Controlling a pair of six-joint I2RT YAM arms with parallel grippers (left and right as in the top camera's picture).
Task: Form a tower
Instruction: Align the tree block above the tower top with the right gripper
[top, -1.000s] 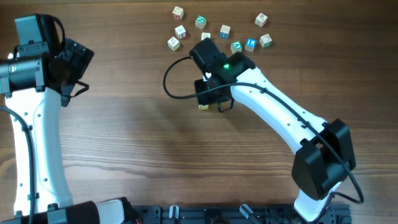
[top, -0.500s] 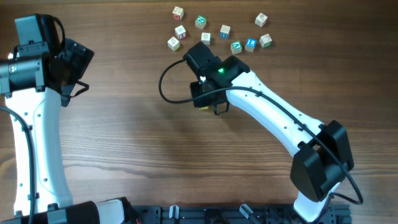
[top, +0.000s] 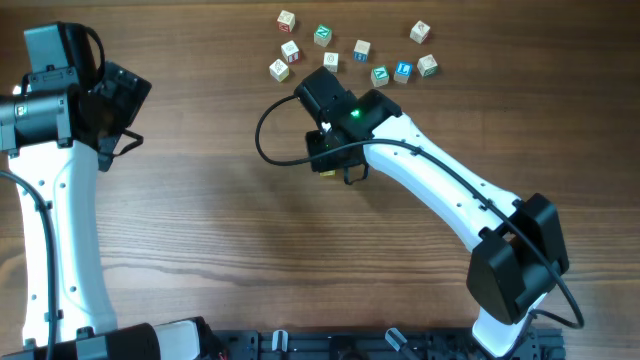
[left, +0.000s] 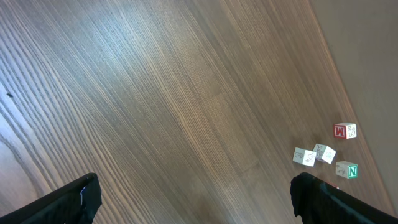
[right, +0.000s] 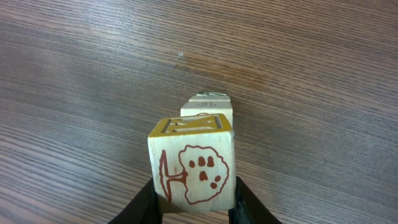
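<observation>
Seen from overhead, the right gripper (top: 332, 165) is lowered over the middle of the wooden table (top: 200, 230), with its arm stretched in from the near right corner. Its jaws and whatever lies between them are covered by its own body, apart from a sliver of yellowish wood at its lower-left edge. A scatter of loose cubes (top: 362, 49) lies just beyond the right gripper, towards the far edge, and none is touched by it. The left gripper (top: 120, 92) is held well to the left of the right gripper, over bare wood.

In the left wrist view, the left gripper's jaws are spread wide, and only wood grain is seen between them. At the far right, a red-lettered cube (left: 344, 131), two pale cubes (left: 305, 156) set against each other and a green-lettered cube (left: 347, 169) are made out.

In the right wrist view, the right gripper's black fingers (right: 144, 205) are drawn in narrowly on a tree cube (right: 194, 168). This pale block is gripped upright by its two sides, with a red tree on its facing side and a yellow-framed top. The tower (right: 208, 107) is found directly beyond the right gripper's tips, partly hidden behind the tree cube. Only its pale top face and a strip of one side are shown, so its height cannot be told, nor whether it is touched by the tree cube.
</observation>
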